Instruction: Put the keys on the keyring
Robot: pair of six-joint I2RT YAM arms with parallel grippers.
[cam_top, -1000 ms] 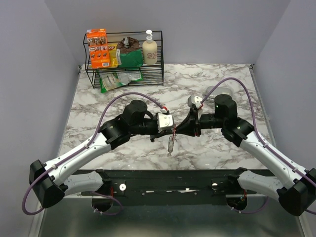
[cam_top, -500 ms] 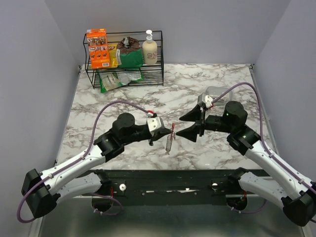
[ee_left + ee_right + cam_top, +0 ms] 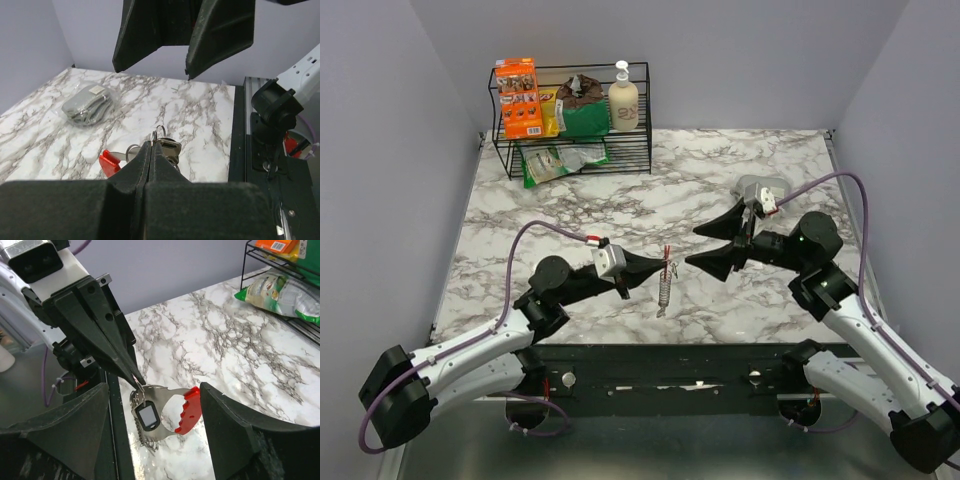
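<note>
The keyring [image 3: 172, 407], a flat piece with a red curved side [image 3: 190, 410] and a gray metal side, hangs above the table from its small wire loop [image 3: 139, 388]. My left gripper [image 3: 658, 267] is shut on that loop, its fingertips [image 3: 152, 146] pinched together. A small black key [image 3: 148, 416] with a pale face dangles against the gray side, and a short chain [image 3: 663, 295] hangs below. My right gripper [image 3: 692, 247] stands open just right of the keyring, apart from it, with the keyring [image 3: 667, 268] facing the gap between its fingers [image 3: 235, 430].
A black wire rack [image 3: 570, 140] at the back left holds an orange box, green bags and a soap bottle. A gray pouch in clear plastic [image 3: 763, 187] lies behind my right gripper. The black base rail [image 3: 660, 360] runs along the near table edge.
My right gripper has opened wide and drawn back to the right, off the keyring. The left arm has risen a little, still holding the keyring by its loop.
</note>
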